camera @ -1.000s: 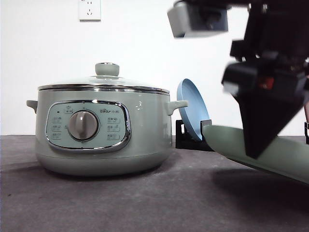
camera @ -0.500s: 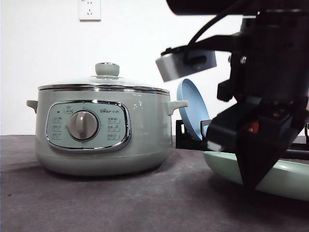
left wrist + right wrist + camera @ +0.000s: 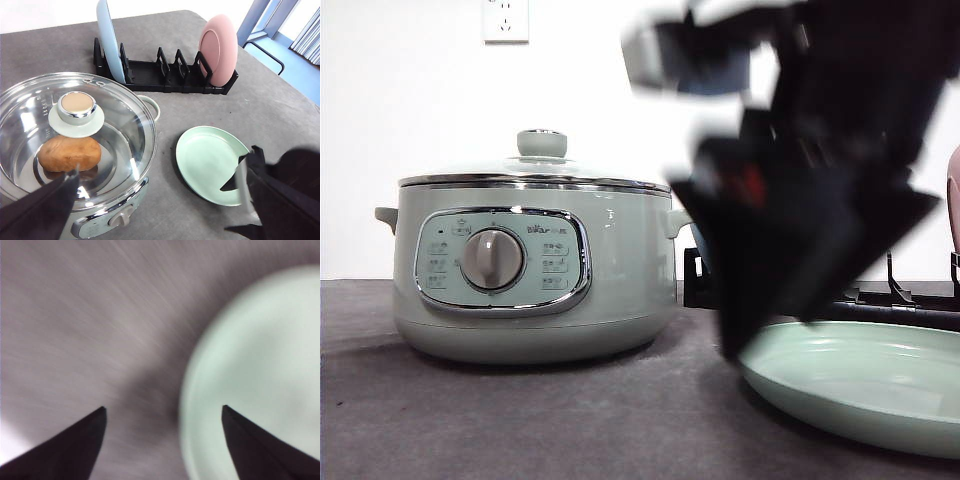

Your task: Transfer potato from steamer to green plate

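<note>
On steamer [image 3: 530, 270] panel, small unreadable brand lettering.

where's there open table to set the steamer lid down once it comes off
Bare grey table lies between the black dish rack and the round mint-green plate, and beyond the rack's pink-plate end. The strip between the sage-green steamer pot and that plate is bare too.

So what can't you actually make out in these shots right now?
- Front view: the right gripper is a motion-blurred dark mass, so its outline is unreadable; it also covers most of the rack behind it.
- Front view: the potato is out of sight behind the steamer wall.
- Right wrist view: the green plate is smeared and cut off by the frame edge.
- Left wrist view: the left gripper jaws are partly cropped.
</note>
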